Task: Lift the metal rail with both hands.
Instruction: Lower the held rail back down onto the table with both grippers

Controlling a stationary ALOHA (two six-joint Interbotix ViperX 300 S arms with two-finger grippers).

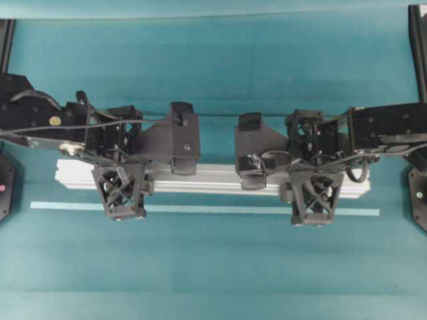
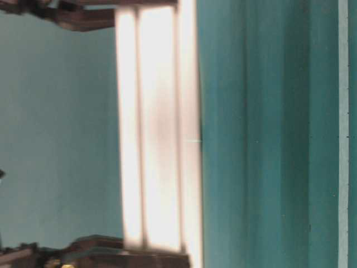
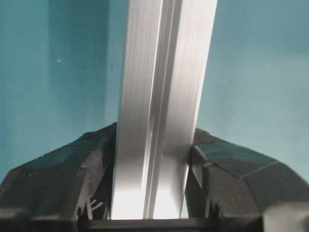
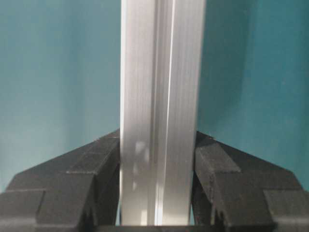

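Metal rail (image 1: pixel 213 179) lies level across the middle of the overhead view, long axis left to right, spanning more than half the width, partly hidden under both arms. Left pincer (image 1: pixel 121 193) is clamped on the rail near its left end; right pincer (image 1: pixel 312 199) is clamped on it near its right end. Lattice fingers (image 1: pixel 120 190) of both point toward the bottom edge of the overhead view.

Left wrist view: rail (image 3: pixel 161 111) runs up the middle, slightly tilted, black pads pressed against both its sides, left pincer (image 3: pixel 153 159) closed on it. Right wrist view: rail (image 4: pixel 159 111) runs straight up, pads tight on both sides, right pincer (image 4: pixel 158 159) closed on it. Lengthwise groove shows in both.

Table-level view: rail (image 2: pixel 159 128) is a bright, blurred band, overexposed, with dark gripper parts at both ends; whether it touches the table cannot be told from here.

Table (image 1: pixel 213 67) is covered in teal. Thin pale tape strip (image 1: pixel 220 209) lies on it parallel to the rail, just below it in the overhead view, passing under the fingertips of both pincers.
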